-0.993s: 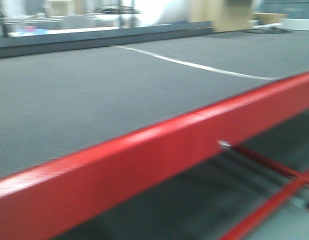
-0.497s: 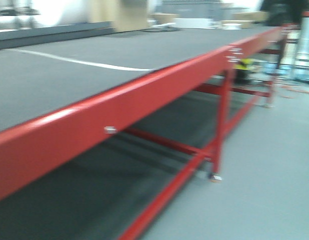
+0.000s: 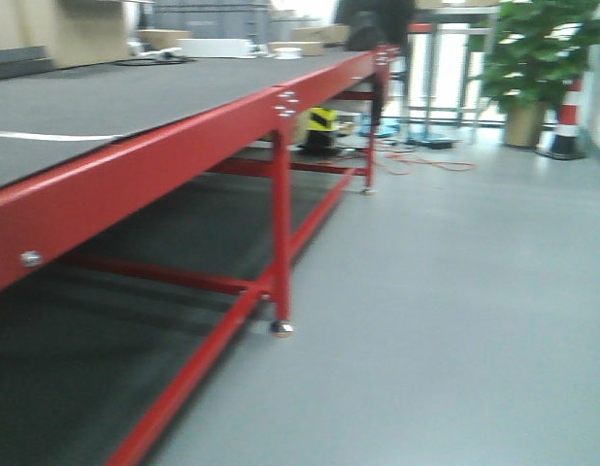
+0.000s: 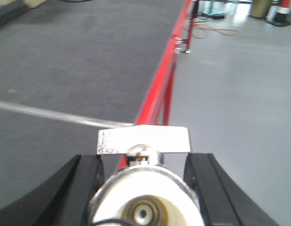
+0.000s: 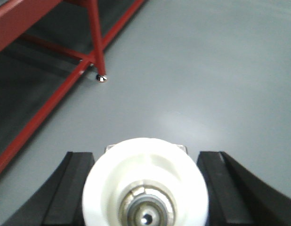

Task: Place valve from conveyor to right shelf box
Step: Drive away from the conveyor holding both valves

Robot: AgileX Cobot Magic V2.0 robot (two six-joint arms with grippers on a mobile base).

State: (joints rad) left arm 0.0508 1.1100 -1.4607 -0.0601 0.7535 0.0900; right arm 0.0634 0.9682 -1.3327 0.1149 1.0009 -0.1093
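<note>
Swinging right since a second ago, the front view has let the belt slide off to the left and now looks along the floor beside it. Nearest, the left gripper (image 4: 144,162) is clamped on a valve (image 4: 145,202), white cap toward the camera and its metal lever (image 4: 143,140) lying across the top; it hangs over the edge of the conveyor (image 4: 75,70). The right gripper (image 5: 145,157) grips a second valve (image 5: 145,188) the same way, out over bare floor (image 5: 206,70). Beyond them the red rail (image 3: 135,184) runs away on its leg (image 3: 281,223), past a yellow and black object (image 3: 322,121) and an orange cable (image 3: 426,163), to a potted plant (image 3: 538,49) and a striped post (image 3: 569,107) at the far end. No shelf or box shows yet, so this looks like the carry. To do it well, keep both grips firm and the arms quiet while the base turns, the left one clear of the rail, and reach out only once the box is plainly in view.
</note>
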